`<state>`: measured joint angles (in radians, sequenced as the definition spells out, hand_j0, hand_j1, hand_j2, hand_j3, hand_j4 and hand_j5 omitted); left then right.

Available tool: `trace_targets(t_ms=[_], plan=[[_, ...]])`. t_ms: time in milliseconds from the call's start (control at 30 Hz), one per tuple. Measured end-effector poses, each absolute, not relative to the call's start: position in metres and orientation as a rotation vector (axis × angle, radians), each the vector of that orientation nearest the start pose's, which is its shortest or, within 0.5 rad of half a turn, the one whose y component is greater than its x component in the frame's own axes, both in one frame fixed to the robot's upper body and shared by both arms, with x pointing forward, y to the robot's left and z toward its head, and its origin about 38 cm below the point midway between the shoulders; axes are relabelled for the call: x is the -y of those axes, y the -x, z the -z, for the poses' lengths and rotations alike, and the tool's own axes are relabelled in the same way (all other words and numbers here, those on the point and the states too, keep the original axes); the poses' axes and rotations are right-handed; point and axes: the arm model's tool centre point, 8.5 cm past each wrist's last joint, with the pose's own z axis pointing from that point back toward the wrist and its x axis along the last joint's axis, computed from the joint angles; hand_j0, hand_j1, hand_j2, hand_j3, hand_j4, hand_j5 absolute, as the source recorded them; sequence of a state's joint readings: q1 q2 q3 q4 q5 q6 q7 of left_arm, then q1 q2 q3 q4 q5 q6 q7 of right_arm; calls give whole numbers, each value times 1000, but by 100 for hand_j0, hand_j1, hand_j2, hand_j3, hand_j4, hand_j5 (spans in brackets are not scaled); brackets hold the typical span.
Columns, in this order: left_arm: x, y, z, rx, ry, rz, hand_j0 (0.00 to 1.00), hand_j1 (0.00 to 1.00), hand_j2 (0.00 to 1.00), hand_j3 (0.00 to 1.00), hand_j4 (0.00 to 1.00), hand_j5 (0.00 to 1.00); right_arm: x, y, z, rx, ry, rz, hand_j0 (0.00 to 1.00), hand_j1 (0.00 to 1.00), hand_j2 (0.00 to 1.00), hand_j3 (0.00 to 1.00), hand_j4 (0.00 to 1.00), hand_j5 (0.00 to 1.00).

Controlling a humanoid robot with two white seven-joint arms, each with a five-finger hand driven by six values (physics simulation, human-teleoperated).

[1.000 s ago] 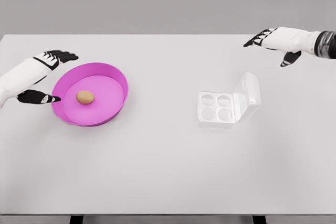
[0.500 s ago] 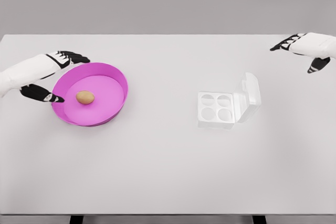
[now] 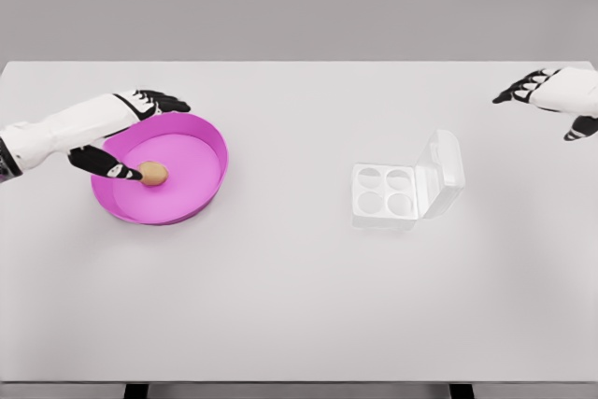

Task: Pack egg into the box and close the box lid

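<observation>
A brown egg [image 3: 155,174] lies in a shallow magenta plate [image 3: 207,151] at the table's left. My left hand [image 3: 142,134] hovers over the plate's left rim, fingers spread open; its thumb tip is right at the egg's left side and the other fingers reach over the far rim. A clear plastic egg box [image 3: 385,193] with round cups sits right of centre, its lid [image 3: 442,172] standing open on the right side. My right hand [image 3: 551,100] is at the far right edge, above and right of the box, fingers relaxed and empty.
The white table [image 3: 299,306] spans the whole view, its front edge near the bottom of the picture. A grey wall rises behind its far edge.
My left hand has moved right over the plate, its thumb reaching the egg. My right hand has drawn back to the right, away from the box. Egg and box have not moved.
</observation>
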<state>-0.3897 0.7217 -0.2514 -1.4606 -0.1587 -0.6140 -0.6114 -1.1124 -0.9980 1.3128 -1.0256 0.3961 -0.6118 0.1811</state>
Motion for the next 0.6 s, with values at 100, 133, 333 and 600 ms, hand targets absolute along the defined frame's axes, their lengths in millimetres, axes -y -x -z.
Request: trace_targets(t_ms=[100, 133, 333, 600], plan=[[-330, -412, -207, 1645, -222, 1701, 99, 99, 99, 99, 99, 99, 444, -455, -217, 1023, 661, -2089, 100, 100, 100, 100, 100, 100], [-330, -411, -206, 1642, -217, 1701, 98, 98, 98, 98, 98, 98, 445, -452, -218, 1022, 662, -2092, 100, 100, 100, 100, 100, 100], [-331, -411, -197, 1656, -143, 1640, 99, 99, 99, 99, 99, 99, 452, -432, -227, 1008, 670, -2130, 100, 100, 100, 100, 100, 100], [-334, -415, -191, 1607, -103, 1544, 96, 96, 96, 96, 96, 96, 428, -397, -231, 1030, 618, -2274, 100, 100, 100, 100, 100, 100]])
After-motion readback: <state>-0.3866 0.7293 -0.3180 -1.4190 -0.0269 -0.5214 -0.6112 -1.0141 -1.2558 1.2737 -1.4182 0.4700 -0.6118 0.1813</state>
